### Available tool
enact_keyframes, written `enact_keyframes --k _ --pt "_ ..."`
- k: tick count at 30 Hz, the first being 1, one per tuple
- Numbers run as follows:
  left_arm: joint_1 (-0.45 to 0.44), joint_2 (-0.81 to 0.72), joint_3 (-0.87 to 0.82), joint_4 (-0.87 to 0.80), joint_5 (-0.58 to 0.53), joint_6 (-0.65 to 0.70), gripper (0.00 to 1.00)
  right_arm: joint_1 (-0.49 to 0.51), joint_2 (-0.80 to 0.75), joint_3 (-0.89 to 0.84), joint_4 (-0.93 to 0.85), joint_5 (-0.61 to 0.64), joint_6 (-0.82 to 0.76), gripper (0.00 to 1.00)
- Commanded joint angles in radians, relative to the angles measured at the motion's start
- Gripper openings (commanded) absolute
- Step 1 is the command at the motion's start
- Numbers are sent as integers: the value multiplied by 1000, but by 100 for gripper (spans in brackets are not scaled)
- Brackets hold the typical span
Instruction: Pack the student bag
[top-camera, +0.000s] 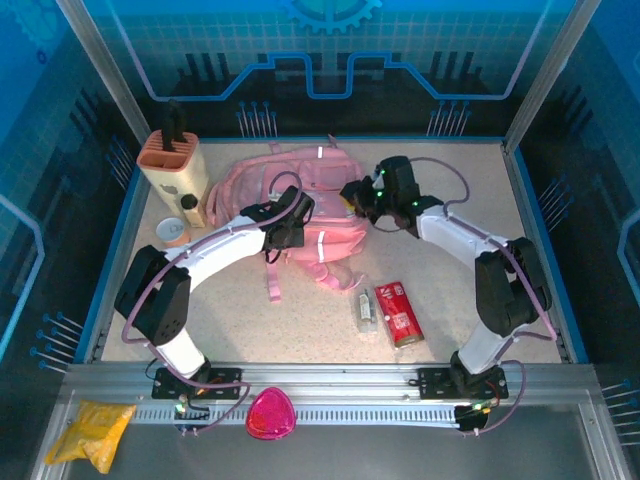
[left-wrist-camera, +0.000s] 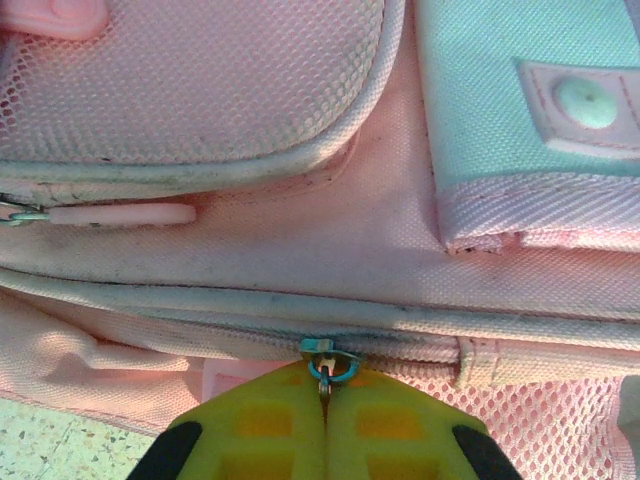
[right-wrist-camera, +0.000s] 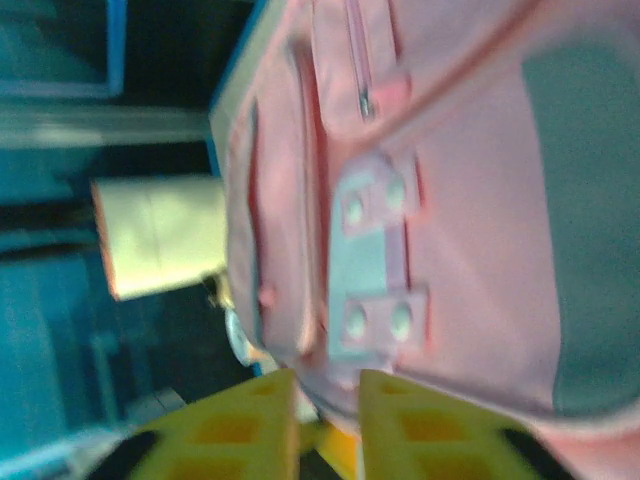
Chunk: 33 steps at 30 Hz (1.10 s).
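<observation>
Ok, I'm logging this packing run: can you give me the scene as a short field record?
student bag: pink, lying in the middle of the table
left hand: shut on the bag's zipper pull
right hand: open, at the bag's edge
near the bag: red packet, clear packet
far-left corner: beige holder

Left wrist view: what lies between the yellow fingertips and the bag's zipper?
A small metal pull ring, pinched by the shut left gripper, on the student bag; left wrist view shows it.
</observation>
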Motion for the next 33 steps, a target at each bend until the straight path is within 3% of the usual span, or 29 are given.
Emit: enact_keyframes --k 1,9,16,20,25,28,33 --pt "1 -32 30 38 28 -13 0 82 -32 -49 1 11 44 38" --pt "0 -21 37 41 40 -11 0 165 49 -84 93 47 164 63" --pt "1 -12 51 48 78 11 0 152 125 -51 92 145 183 65" --pt "1 -4 57 57 104 22 0 139 165 -16 65 192 159 54" --pt "2 17 85 34 136 56 0 108 166 -22 45 258 96 14" --pt "2 26 88 15 127 75 0 70 144 -33 49 248 62 1" --pt "13 39 94 -40 69 105 0 -3 100 -25 12 218 -32 0"
